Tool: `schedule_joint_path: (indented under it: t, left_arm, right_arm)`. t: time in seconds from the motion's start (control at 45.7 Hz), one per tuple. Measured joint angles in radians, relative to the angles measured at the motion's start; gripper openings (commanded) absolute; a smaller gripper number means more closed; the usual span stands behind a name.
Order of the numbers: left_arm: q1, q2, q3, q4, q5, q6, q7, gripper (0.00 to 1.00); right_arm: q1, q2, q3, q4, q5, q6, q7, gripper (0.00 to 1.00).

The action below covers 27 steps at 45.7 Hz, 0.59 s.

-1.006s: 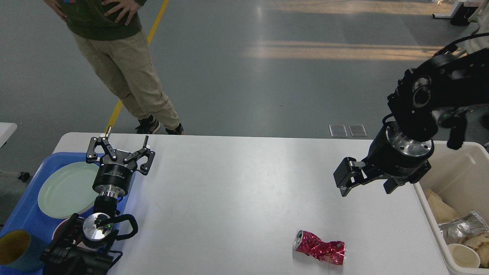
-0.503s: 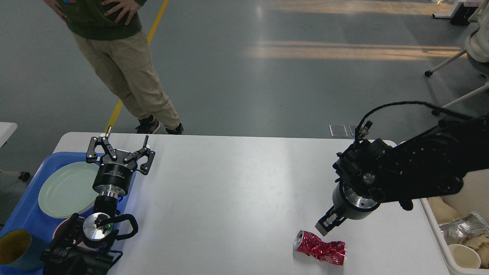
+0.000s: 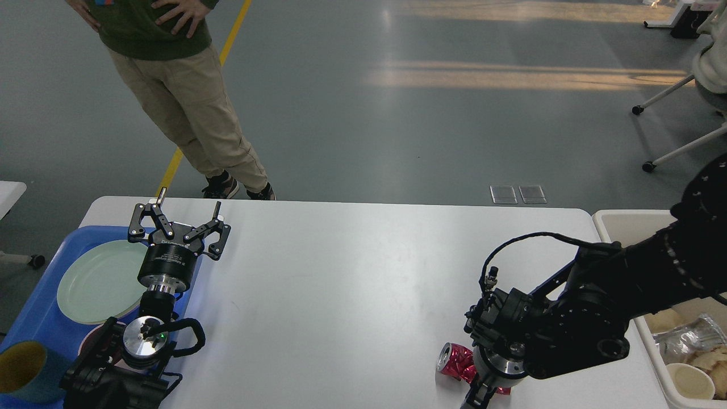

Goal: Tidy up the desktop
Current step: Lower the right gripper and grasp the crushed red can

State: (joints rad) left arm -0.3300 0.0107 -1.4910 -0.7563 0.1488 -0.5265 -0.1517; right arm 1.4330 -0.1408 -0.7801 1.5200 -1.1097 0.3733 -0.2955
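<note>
The desktop (image 3: 352, 284) is a wide white tabletop with rounded corners. A crushed red can (image 3: 453, 363) lies on it near the front right, half covered by my right arm. My right gripper (image 3: 480, 393) is down right over the can, pointing straight down at the table; only one dark finger (image 3: 472, 399) shows under the wrist, so its state is unclear. My left gripper (image 3: 189, 205) points level toward the table's far side at the left by the tray, open, with nothing between its fingers.
A blue tray (image 3: 34, 318) at the left edge holds a pale green plate (image 3: 96, 281) and a yellow-lined teal cup (image 3: 23, 372). A beige bin (image 3: 630, 224) at the right holds wrappers and a paper cup. A person (image 3: 182, 85) stands behind the table's far-left corner.
My right arm has swung from beside the bin down and leftward, and its gripper now sits low over the red can. The left arm and the can have not moved.
</note>
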Motion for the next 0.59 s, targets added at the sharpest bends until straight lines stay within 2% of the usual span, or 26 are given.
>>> schedule_joint_path:
  t: [0.241, 0.415, 0.525, 0.59]
  left_arm:
    - [-0.001, 0.0, 0.0, 0.0, 0.0, 0.0, 0.0, 0.96]
    - [-0.001, 0.0, 0.0, 0.0, 0.0, 0.0, 0.0, 0.96]
    - [-0.001, 0.0, 0.0, 0.0, 0.0, -0.001, 0.0, 0.96]
    - [-0.001, 0.0, 0.0, 0.0, 0.0, -0.001, 0.0, 0.96]
  right_arm:
    - [-0.08, 0.069, -0.013, -0.123, -0.001, -0.019, 0.0, 0.88]
    - [-0.098, 0.077, -0.029, -0.166, 0.0, -0.026, -0.001, 0.83]
    - [-0.109, 0.078, -0.032, -0.187, 0.004, -0.028, -0.001, 0.78]
    - [-0.116, 0.078, -0.033, -0.197, 0.006, -0.028, -0.001, 0.69]
